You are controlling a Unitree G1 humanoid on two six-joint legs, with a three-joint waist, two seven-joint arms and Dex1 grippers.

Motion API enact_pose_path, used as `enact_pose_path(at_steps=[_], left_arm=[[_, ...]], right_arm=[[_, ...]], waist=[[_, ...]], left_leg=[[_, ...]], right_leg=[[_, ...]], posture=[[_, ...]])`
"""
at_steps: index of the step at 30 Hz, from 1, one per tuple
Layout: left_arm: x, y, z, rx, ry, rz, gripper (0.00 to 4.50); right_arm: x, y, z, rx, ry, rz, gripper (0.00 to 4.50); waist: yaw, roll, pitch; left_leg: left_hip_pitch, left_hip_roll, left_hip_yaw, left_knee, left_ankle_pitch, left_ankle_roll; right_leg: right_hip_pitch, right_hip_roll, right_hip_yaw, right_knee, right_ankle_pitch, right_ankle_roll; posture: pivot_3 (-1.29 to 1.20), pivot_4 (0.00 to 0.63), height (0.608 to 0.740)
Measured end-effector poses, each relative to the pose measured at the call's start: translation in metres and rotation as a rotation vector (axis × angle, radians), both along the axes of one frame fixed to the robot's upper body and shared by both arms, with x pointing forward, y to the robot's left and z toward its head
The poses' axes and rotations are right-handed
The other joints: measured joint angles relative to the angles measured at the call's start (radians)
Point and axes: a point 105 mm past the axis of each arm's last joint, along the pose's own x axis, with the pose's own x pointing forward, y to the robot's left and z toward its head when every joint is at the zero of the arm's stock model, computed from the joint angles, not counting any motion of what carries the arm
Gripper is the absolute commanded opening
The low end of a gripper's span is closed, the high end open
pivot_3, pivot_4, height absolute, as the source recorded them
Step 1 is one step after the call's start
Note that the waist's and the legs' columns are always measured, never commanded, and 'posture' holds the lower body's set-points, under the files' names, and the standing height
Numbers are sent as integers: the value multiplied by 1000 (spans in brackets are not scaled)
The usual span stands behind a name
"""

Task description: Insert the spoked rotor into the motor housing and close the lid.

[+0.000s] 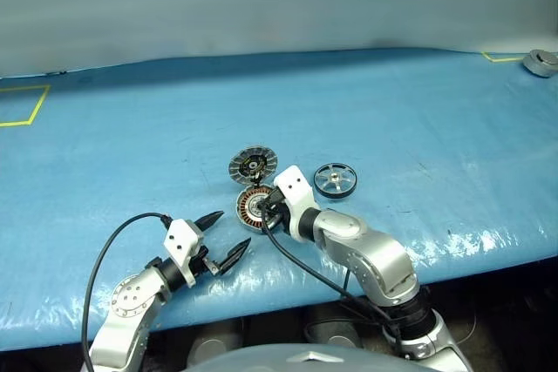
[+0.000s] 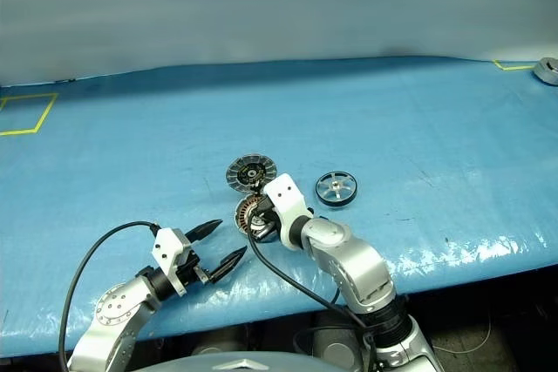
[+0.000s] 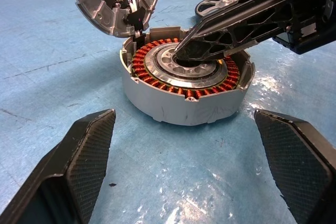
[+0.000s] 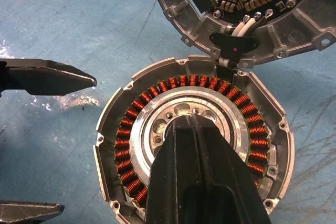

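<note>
Spoked rotor (image 1: 335, 180) lies flat on the blue desk (image 1: 418, 111), just beside the motor housing (image 1: 253, 209) on its right, and nothing has hold of it. Your right claw (image 3: 181, 55) is pressed shut with nothing in it, its tips poking down into the silver centre of the housing, so the rotor sits off to the right of that claw and a little farther from the near edge. That arm is the nearer one by a clear margin. Your left claw (image 1: 218, 240) hovers wide open and empty, close to the near edge, aimed at the housing's side wall from the left, with the housing between it and the rotor. The lid (image 1: 253, 165) stands tipped open on its hinge at the far side of the housing, so the windings are uncovered and the way in from above is free once you lift the right claw out. A wheel has no long axis to line up; I'd judge a grip across the rim simplest. Bare desk lies all round, with both side edges well apart
</note>
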Motion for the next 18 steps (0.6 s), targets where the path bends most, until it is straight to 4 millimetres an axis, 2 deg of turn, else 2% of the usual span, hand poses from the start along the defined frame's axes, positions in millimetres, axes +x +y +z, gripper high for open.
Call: enact_pose_path(at_steps=[6,10,12,15,18], left_arm=[[0,0,0,3,1,1,4500],[0,0,-1,4,3,1,4500],[0,1,-1,4,4,2,4500],[0,1,-1,6,5,3,4500],[0,1,-1,7,10,0,4500]], right_arm=[[-2,-2,1,11,-26,19,38],[-2,-17,29,33,-119,15,38],[0,-30,43,13,-167,7,38],[6,-66,55,-82,-191,-60,38],[18,-101,59,-176,-166,-178,598]], waist=[[0,0,0],[4,0,1],[6,0,1],[12,-1,1],[14,0,1]], left_leg=[[0,0,0,0,0,0],[-1,0,0,0,0,0],[-1,0,0,0,0,0],[-1,0,0,0,0,0],[-2,0,1,0,0,0]], right_leg=[[0,0,0,0,0,0],[0,0,0,0,0,1],[0,0,0,0,-1,1],[1,0,-1,-1,-1,1],[0,0,0,0,-1,1]], posture=[[0,150,740],[0,150,740],[0,150,740],[0,150,740],[0,150,740]])
